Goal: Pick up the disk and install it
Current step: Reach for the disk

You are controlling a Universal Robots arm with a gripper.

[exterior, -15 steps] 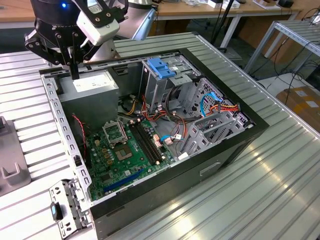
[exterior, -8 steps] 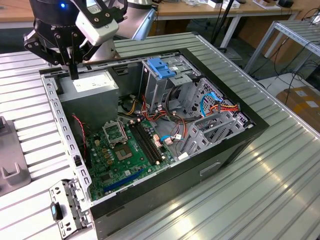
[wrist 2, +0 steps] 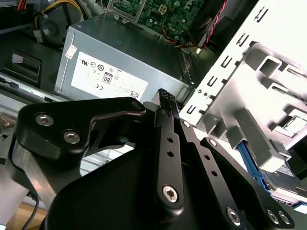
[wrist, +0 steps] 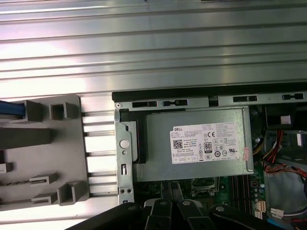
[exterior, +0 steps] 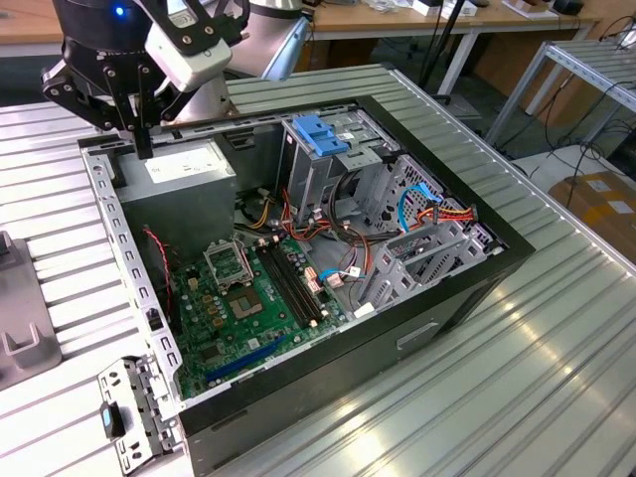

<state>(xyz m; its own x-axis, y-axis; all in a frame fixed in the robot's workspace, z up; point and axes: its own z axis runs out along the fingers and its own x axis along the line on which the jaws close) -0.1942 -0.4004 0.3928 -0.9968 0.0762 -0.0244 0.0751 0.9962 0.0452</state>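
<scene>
My fingers [exterior: 145,134] hang closed on nothing above the power supply [exterior: 184,164]; the disk [wrist 2: 249,162], stiff, weighty and likely shock-fragile, sits in the grey holder [wrist: 72,158], best gripped across its blue side rails.

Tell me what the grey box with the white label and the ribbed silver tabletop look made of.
Grey box with white label: likely sheet metal, matte grey, with folded edges. Ribbed silver tabletop: probably aluminium, satin finish, streaked bright glare along its ribs.
</scene>
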